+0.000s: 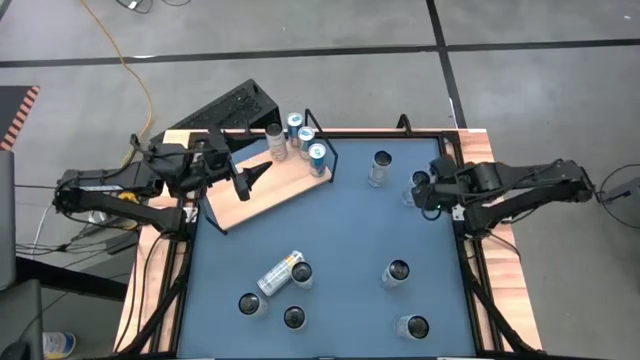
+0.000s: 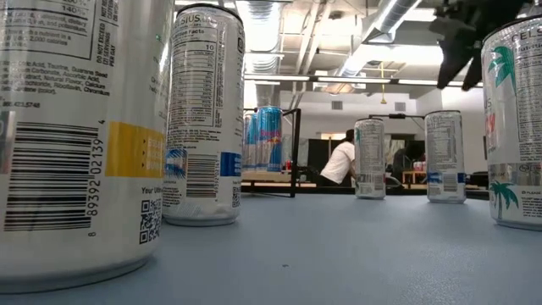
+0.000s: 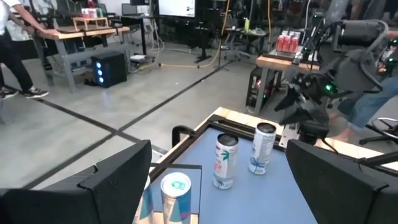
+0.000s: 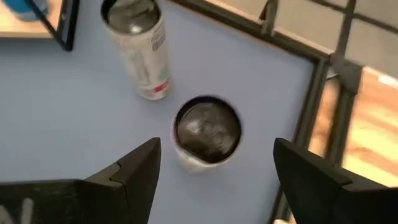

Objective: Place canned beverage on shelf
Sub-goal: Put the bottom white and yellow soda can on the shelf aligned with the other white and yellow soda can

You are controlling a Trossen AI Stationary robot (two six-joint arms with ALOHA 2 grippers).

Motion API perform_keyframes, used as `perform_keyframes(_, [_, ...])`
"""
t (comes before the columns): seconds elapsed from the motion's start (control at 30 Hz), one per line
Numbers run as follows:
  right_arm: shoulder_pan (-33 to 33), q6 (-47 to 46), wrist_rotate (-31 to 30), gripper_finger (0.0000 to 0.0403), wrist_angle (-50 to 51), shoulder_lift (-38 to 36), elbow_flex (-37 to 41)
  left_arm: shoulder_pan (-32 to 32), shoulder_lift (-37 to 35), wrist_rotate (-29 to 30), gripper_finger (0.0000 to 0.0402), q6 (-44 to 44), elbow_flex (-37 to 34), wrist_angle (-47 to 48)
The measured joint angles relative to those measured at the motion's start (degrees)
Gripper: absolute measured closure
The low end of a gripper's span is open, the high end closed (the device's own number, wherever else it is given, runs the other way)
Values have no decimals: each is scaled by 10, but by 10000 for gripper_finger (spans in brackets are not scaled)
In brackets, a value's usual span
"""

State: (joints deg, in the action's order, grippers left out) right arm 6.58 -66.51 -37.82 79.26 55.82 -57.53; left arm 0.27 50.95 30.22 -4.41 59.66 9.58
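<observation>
The shelf [image 1: 285,180] is a pale-wood board at the table's far left, with a black wire frame [image 1: 328,160] at its right end. Several blue-topped cans [image 1: 306,138] stand upright on it by that frame. My left gripper [image 1: 258,177] hovers open and level over the board's middle, holding nothing. My right gripper [image 1: 424,190] is open near the far right edge, slanting down. Its fingers are still above an upright silver can [image 4: 207,130] without touching it. Another upright can [image 4: 140,46] stands beside that one.
More upright cans stand on the blue tabletop at mid right [image 1: 397,272], near right [image 1: 412,327] and near left [image 1: 250,305]. One can lies on its side [image 1: 280,272]. A black rail [image 4: 308,118] runs close behind the can under my right gripper.
</observation>
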Motion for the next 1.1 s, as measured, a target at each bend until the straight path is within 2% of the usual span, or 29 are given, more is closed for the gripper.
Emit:
perform_keyframes(0.3, [-11, 36, -21, 107, -75, -26, 63, 0, 8, 0, 42, -8, 0, 0])
perform_keyframes(0.57, [2, 34, -102, 107, -176, -23, 140, 0, 8, 0, 42, -10, 0, 0])
perform_keyframes(0.83, [1, -1, -124, 107, -193, -23, 181, 0, 8, 1, 42, -10, 0, 0])
perform_keyframes(1.1, [12, -3, -131, 107, -213, -23, 176, 0, 8, 1, 43, -14, 0, 0])
